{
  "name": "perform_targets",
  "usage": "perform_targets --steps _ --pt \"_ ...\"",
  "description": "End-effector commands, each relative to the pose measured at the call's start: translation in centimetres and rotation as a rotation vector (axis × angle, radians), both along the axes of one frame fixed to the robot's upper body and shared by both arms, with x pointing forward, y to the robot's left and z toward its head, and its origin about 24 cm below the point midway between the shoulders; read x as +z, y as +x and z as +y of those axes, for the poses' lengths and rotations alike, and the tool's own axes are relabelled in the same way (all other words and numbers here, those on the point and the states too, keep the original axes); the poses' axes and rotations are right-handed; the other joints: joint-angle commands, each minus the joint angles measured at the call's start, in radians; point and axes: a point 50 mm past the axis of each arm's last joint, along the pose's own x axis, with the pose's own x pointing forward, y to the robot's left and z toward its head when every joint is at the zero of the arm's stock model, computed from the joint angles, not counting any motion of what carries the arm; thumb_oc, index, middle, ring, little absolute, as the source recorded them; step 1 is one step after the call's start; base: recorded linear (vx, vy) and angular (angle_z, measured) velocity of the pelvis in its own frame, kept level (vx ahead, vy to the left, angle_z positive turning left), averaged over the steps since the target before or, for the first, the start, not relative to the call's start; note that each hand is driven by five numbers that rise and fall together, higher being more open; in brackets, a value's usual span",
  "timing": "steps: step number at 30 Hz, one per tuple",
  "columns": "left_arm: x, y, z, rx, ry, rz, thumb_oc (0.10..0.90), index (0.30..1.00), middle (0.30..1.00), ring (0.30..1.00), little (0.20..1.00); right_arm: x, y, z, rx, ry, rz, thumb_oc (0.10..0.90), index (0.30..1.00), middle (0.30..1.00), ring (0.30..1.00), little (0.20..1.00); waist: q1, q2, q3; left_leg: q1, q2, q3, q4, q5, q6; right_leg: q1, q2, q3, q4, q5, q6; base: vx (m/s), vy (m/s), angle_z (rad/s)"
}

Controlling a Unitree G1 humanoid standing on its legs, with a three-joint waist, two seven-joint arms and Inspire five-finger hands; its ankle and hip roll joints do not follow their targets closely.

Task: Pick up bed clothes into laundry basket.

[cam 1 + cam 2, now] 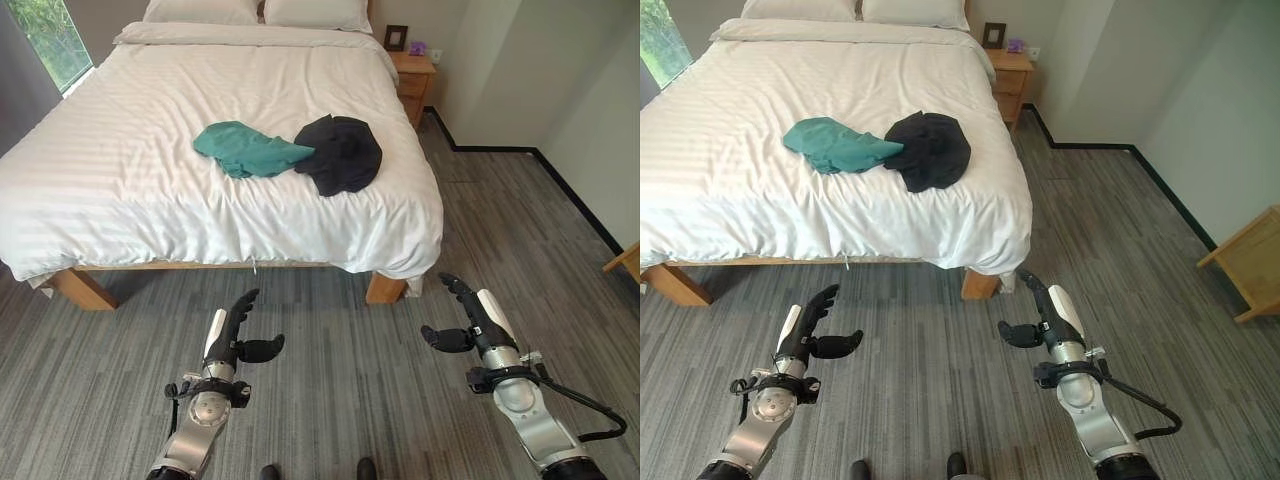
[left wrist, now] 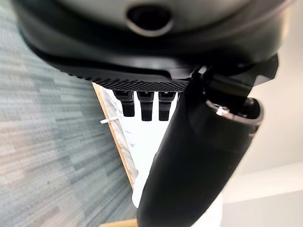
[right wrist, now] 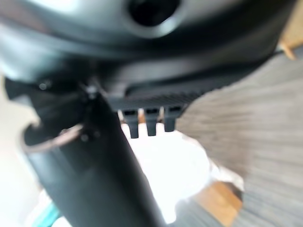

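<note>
A crumpled teal garment [image 1: 250, 149] lies on the white bed [image 1: 150, 190] near its foot, touching a black garment [image 1: 342, 152] to its right. My left hand [image 1: 233, 333] hovers over the grey floor in front of the bed, fingers straight and thumb spread, holding nothing. My right hand [image 1: 472, 318] is level with it near the bed's right corner, also open and empty. Both hands are well short of the clothes. In the wrist views the fingers [image 2: 147, 104] point toward the bed's edge.
A wooden nightstand [image 1: 413, 80] stands at the bed's far right by the wall. Another piece of wooden furniture [image 1: 1252, 262] sits at the right edge. Two pillows [image 1: 260, 11] lie at the head. A window [image 1: 48, 38] is at the far left.
</note>
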Motion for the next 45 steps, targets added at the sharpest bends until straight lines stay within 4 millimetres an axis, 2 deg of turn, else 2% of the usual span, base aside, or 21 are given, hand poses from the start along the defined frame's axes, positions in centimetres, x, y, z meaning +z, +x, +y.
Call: perform_targets --steps 1,7,11,12,14,16,17,20,21,26,29,30,31,32,33,34,36,39,41,43,45 --pt "4.3 1.6 0.9 -0.027 0.056 -0.216 0.800 0.900 0.900 0.900 0.900 3.9 1.1 0.4 0.060 -0.022 -0.192 0.800 0.900 0.900 0.900 0.900 0.023 0.000 -0.066 0.018 0.020 0.026 0.007 -0.112 -0.047 0.011 -0.054 -0.026 0.006 -0.075 0.080 0.01 -0.003 0.09" --pt "4.3 1.0 2.1 0.012 0.106 -0.206 0.800 0.900 0.900 0.900 0.900 2.2 0.7 0.4 0.050 -0.034 -0.119 0.800 0.900 0.900 0.900 0.900 0.034 -0.005 -0.041 0.025 0.012 0.021 0.007 -0.121 -0.025 0.001 -0.058 -0.019 0.033 -0.077 0.080 0.02 0.010 0.08" --pt "5.1 1.1 3.4 0.062 0.159 -0.229 0.800 0.900 0.900 0.900 0.900 1.0 0.2 0.0 0.013 -0.056 -0.071 0.800 0.900 0.900 0.900 0.900 0.034 -0.008 0.017 0.039 -0.006 0.011 0.007 -0.142 0.005 -0.138 -0.058 0.000 0.340 -0.069 0.128 -0.04 0.052 -0.01" --pt "5.3 1.3 3.5 0.072 0.166 -0.235 0.800 0.900 0.900 0.900 0.900 1.0 0.2 0.1 0.012 -0.062 -0.069 0.800 0.900 0.900 0.900 0.900 0.027 -0.003 0.035 0.041 -0.007 0.005 0.007 -0.136 0.010 -0.179 -0.048 0.014 0.412 -0.023 0.145 -0.02 0.086 -0.06" --pt "5.4 1.7 3.7 0.093 0.184 -0.239 0.800 0.900 0.900 0.900 0.900 1.0 0.3 0.3 0.009 -0.066 -0.074 0.800 0.900 0.900 0.900 0.900 0.014 0.016 0.062 0.057 0.006 -0.006 0.007 -0.147 0.009 -0.259 -0.031 0.039 0.518 -0.028 0.144 0.08 0.044 -0.03" --pt "5.9 2.0 3.8 0.095 0.187 -0.260 0.800 0.900 0.900 0.900 0.900 1.4 0.5 0.5 0.017 -0.069 -0.093 0.800 0.900 0.900 0.900 0.900 0.002 0.022 0.075 0.076 0.007 -0.013 0.007 -0.169 -0.006 -0.289 -0.034 0.013 0.434 -0.093 0.112 0.31 -0.082 -0.08" --pt "6.1 2.0 3.6 0.081 0.189 -0.268 0.800 0.900 0.900 0.900 0.900 1.5 0.5 0.4 0.019 -0.073 -0.095 0.800 0.900 0.900 0.900 0.900 -0.014 0.011 0.086 0.093 -0.006 -0.023 0.007 -0.188 -0.024 -0.312 -0.055 0.009 0.257 -0.082 0.099 0.34 -0.127 -0.03" --pt "5.9 2.1 3.6 0.074 0.190 -0.262 0.800 0.900 0.900 0.900 0.900 1.1 0.3 0.3 0.009 -0.070 -0.073 0.800 0.900 0.900 0.900 0.900 -0.046 0.024 0.092 0.120 0.015 -0.056 0.007 -0.225 -0.047 -0.332 -0.065 0.003 0.043 -0.013 0.120 0.39 -0.203 0.25" --pt "5.5 2.2 3.3 0.067 0.183 -0.246 0.800 0.900 0.900 0.900 0.900 0.6 0.0 0.1 0.004 -0.079 -0.049 0.800 0.900 0.900 0.900 0.900 -0.064 0.032 0.098 0.146 0.037 -0.068 0.007 -0.245 -0.067 -0.405 -0.084 0.003 0.012 0.012 0.143 0.37 -0.246 0.44" --pt "4.5 1.8 2.3 0.026 0.159 -0.215 0.800 0.900 0.900 0.900 0.900 -0.8 -1.6 -0.1 0.006 -0.067 0.018 0.800 0.900 0.900 0.900 0.900 -0.100 0.030 0.066 0.192 0.069 -0.090 0.007 -0.277 -0.096 -0.394 -0.084 0.041 0.017 0.054 0.132 0.36 -0.314 0.59" --pt "3.3 0.9 1.8 -0.001 0.140 -0.166 0.800 0.900 0.900 0.900 0.900 -1.2 -2.0 -0.5 0.008 -0.072 0.043 0.800 0.900 0.900 0.900 0.900 -0.117 0.056 0.048 0.212 0.132 -0.085 0.007 -0.210 -0.119 -0.375 -0.052 0.055 0.032 0.057 0.113 0.27 -0.253 0.01" --pt "2.9 0.8 1.4 -0.003 0.111 -0.150 0.800 0.900 0.900 0.900 0.900 -1.3 -2.0 -0.8 0.012 -0.073 0.048 0.800 0.900 0.900 0.900 0.900 -0.117 0.072 0.053 0.166 0.166 -0.089 0.108 -0.113 -0.129 -0.348 -0.034 0.061 0.036 0.052 0.089 0.16 -0.393 0.05" --pt "3.0 1.0 0.6 -0.043 0.094 -0.143 0.800 0.900 0.900 0.900 0.900 -0.6 -1.7 -1.5 -0.002 -0.091 0.031 0.800 0.900 0.900 0.900 0.900 -0.098 0.059 0.091 0.012 0.168 -0.116 0.419 0.008 -0.117 -0.279 -0.038 0.048 0.042 0.020 0.034 0.20 -0.541 0.11" --pt "3.2 1.0 0.3 -0.057 0.083 -0.151 0.800 0.900 0.900 0.900 0.900 -0.2 -1.7 -1.9 -0.014 -0.101 0.017 0.800 0.900 0.900 0.900 0.900 -0.092 0.038 0.103 -0.052 0.153 -0.121 0.563 0.025 -0.111 -0.247 -0.047 0.042 0.042 0.008 0.009 0.09 -0.418 0.29" --pt "3.2 1.1 0.3 -0.057 0.084 -0.152 0.800 0.900 0.900 0.900 0.900 -0.1 -1.7 -1.9 -0.014 -0.100 0.015 0.800 0.900 0.900 0.900 0.900 -0.097 0.034 0.099 -0.064 0.148 -0.126 0.567 0.030 -0.111 -0.253 -0.052 0.039 0.043 0.011 0.009 0.17 -0.433 0.36" --pt "3.6 1.5 -0.3 -0.071 0.074 -0.176 0.800 0.900 0.900 0.900 0.900 1.1 -1.1 -2.7 -0.034 -0.133 -0.024 0.800 0.900 0.900 0.900 0.900 -0.072 -0.010 0.122 -0.164 0.069 -0.112 0.824 -0.044 -0.094 -0.199 -0.068 0.053 0.044 -0.011 -0.027 0.18 -0.358 0.30" --pt "3.6 1.4 -0.4 -0.078 0.065 -0.172 0.800 0.900 0.900 0.900 0.900 1.8 -0.7 -3.0 -0.043 -0.155 -0.046 0.800 0.900 0.900 0.900 0.900 -0.056 -0.032 0.121 -0.263 0.009 -0.051 0.921 -0.123 -0.084 -0.163 -0.071 0.063 0.044 -0.034 -0.036 0.28 -0.324 -0.09" --pt "3.5 1.2 -0.3 -0.077 0.066 -0.168 0.800 0.900 0.900 0.900 0.900 2.2 -0.5 -3.2 -0.052 -0.157 -0.057 0.800 0.900 0.900 0.900 0.900 -0.036 -0.026 0.112 -0.320 -0.002 0.038 0.767 -0.132 -0.081 -0.102 -0.063 0.068 0.037 -0.073 -0.034 0.36 -0.080 -0.08" --pt "3.1 0.9 -0.2 -0.069 0.067 -0.153 0.800 0.900 0.900 0.900 0.900 2.0 -0.5 -3.2 -0.056 -0.157 -0.053 0.800 0.900 0.900 0.900 0.900 -0.018 0.005 0.105 -0.311 0.001 0.080 0.514 -0.107 -0.061 -0.053 -0.039 0.070 0.030 -0.111 -0.023 0.38 0.087 0.05" --pt "2.4 0.5 0.0 -0.049 0.059 -0.119 0.800 0.900 0.900 0.900 0.900 1.6 -0.6 -3.1 -0.062 -0.165 -0.041 0.800 0.900 0.900 0.900 0.900 0.009 0.051 0.083 -0.307 0.019 0.112 0.182 0.002 -0.068 0.032 0.001 0.069 0.017 -0.169 -0.004 0.59 0.143 0.00" --pt "2.3 0.5 -0.1 -0.052 0.054 -0.112 0.800 0.900 0.900 0.900 0.900 1.6 -0.7 -3.2 -0.069 -0.164 -0.043 0.800 0.900 0.900 0.900 0.900 0.018 0.050 0.079 -0.293 0.018 0.119 0.076 0.038 -0.069 0.072 -0.009 0.064 0.012 -0.190 0.002 0.44 0.064 -0.08"
